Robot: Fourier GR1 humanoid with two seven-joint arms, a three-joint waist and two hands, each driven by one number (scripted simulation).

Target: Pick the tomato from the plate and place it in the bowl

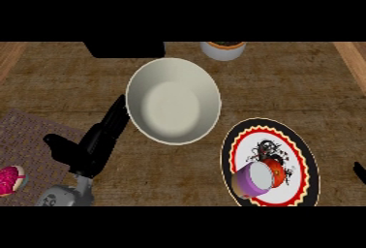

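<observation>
While fingers [113, 116] of the left hand [89, 145] lie straight and together just beside the bowl [174, 101] rim, the purple-and-red object [257, 178] sits on the plate [304, 145] well right of them; open counter [85, 77] lies beyond their tips. The right hand [359, 170] is a sliver, state untellable; the plate's print is unreadable.

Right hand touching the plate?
Apart. Head view: bare counter shows between the right hand, at the view's right edge, and the plate rim.
</observation>
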